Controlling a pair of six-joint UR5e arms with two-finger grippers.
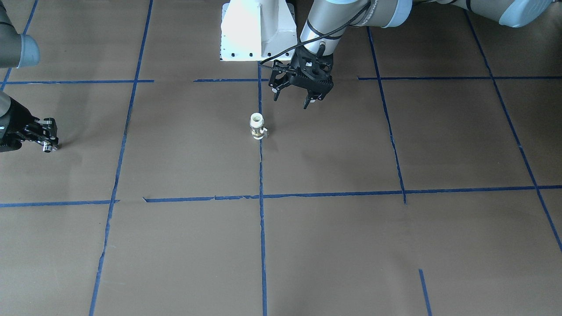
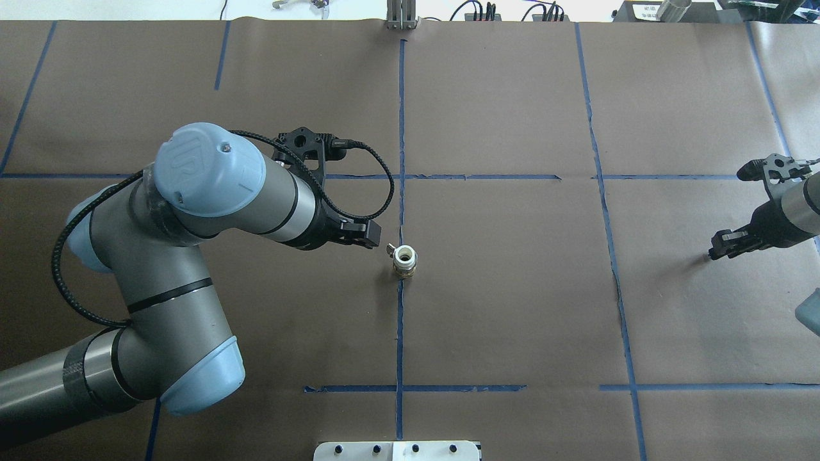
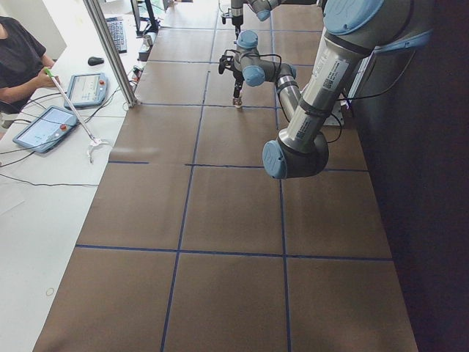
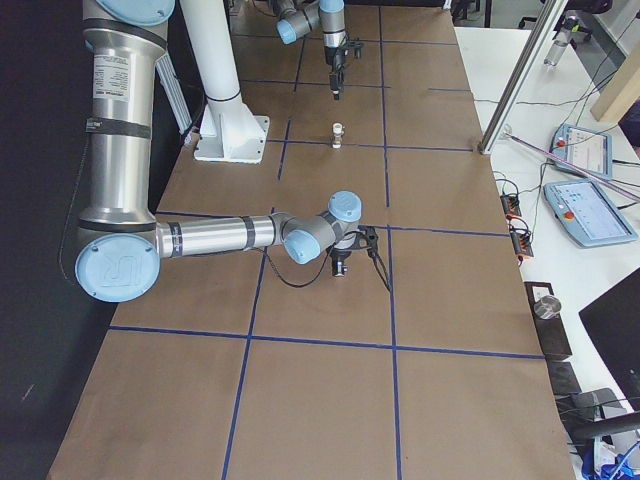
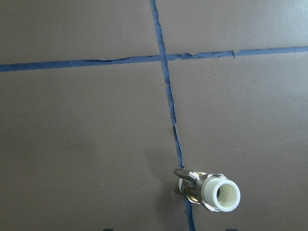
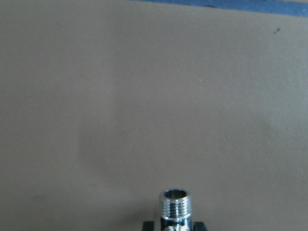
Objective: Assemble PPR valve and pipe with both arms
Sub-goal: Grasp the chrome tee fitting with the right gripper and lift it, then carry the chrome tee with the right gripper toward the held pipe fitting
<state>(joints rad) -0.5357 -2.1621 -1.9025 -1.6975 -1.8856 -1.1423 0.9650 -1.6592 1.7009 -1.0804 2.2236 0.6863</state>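
The PPR valve (image 1: 257, 126), white with a brass band and a small side lever, stands upright on the centre blue tape line; it also shows in the overhead view (image 2: 405, 259) and low in the left wrist view (image 5: 212, 191). My left gripper (image 1: 291, 99) is open and empty, hovering just behind the valve on the robot's side, apart from it. My right gripper (image 1: 48, 146) is far off on the table's right side, low over the paper, closing on the pipe (image 6: 175, 208), a chrome threaded fitting whose open end sticks out past the fingertips (image 1: 47, 149).
The white pedestal base (image 1: 257, 30) stands behind the left gripper. Blue tape lines (image 1: 261, 228) divide the brown paper table cover. A side bench holds tablets (image 3: 45, 126), and an operator (image 3: 18, 55) sits there. Control pendants (image 4: 583, 212) lie past the table's far edge.
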